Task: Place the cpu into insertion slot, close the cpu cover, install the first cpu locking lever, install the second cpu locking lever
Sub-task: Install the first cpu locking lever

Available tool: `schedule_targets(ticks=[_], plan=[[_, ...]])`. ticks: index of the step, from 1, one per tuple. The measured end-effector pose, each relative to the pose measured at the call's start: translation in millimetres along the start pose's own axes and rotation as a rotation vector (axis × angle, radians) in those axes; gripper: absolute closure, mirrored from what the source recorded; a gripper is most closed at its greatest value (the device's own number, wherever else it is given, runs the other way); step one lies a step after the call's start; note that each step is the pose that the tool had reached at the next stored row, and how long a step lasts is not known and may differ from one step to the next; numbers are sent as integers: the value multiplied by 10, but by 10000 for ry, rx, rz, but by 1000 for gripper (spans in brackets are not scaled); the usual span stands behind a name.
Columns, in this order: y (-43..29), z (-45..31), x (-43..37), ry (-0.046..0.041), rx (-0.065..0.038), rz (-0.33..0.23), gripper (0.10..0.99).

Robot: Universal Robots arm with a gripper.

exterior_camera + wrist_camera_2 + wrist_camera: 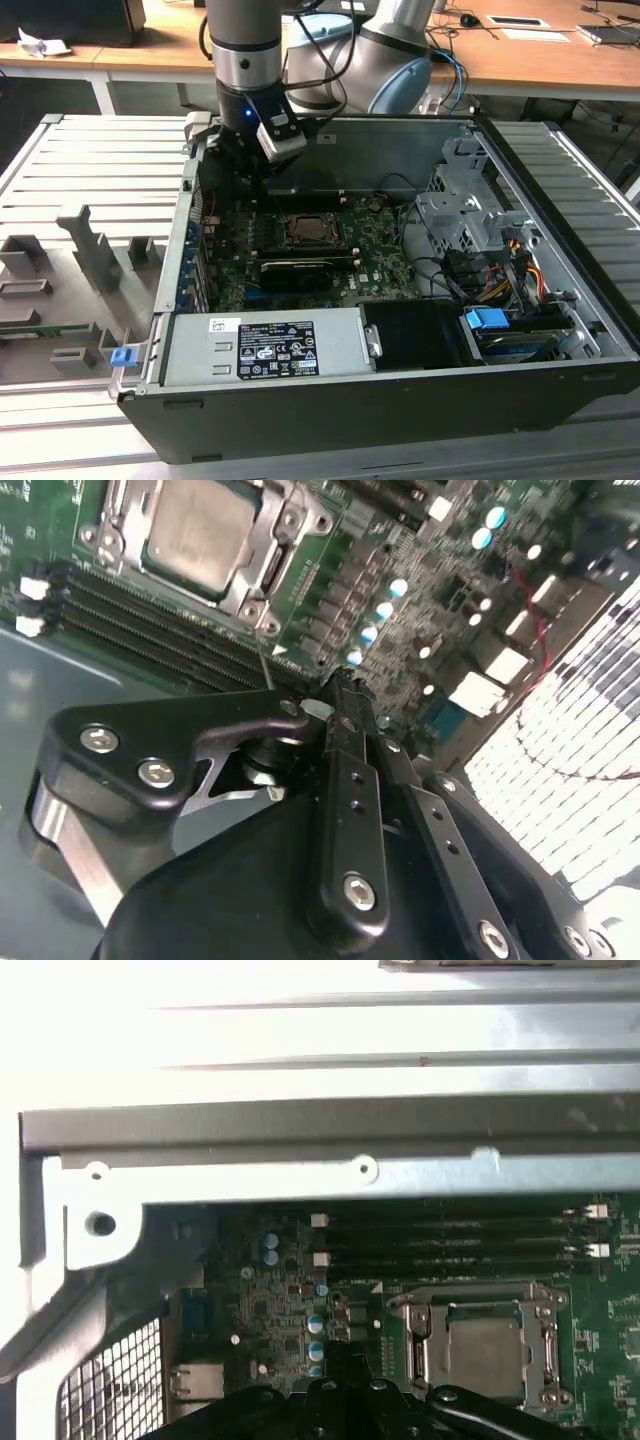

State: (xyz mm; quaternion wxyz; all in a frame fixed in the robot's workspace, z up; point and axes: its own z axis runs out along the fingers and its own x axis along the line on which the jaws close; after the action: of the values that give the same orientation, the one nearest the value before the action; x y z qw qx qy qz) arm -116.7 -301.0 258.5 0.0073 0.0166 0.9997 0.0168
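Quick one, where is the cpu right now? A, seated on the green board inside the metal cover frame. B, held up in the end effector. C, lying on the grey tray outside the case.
A: in the first wrist view the cpu sits flat on the green circuit board, with the cpu cover framing it.

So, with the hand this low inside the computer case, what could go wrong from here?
1. The hand hangs close over the green board, beside small blue-topped parts; a sideways slip might knock them.
2. A thin metal rod stands next to the chip cover; it could bend if caught.
3. In the exterior view the arm is near the case wall; it may scrape it.
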Motion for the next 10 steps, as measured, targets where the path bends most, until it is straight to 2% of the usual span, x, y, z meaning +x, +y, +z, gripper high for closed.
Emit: schedule_targets(ticks=[3,6,10], plan=[[100,18,1,1,7,-7,980],[102,19,-12,1,7,-8,980],[119,25,-81,-1,33,-8,980]])
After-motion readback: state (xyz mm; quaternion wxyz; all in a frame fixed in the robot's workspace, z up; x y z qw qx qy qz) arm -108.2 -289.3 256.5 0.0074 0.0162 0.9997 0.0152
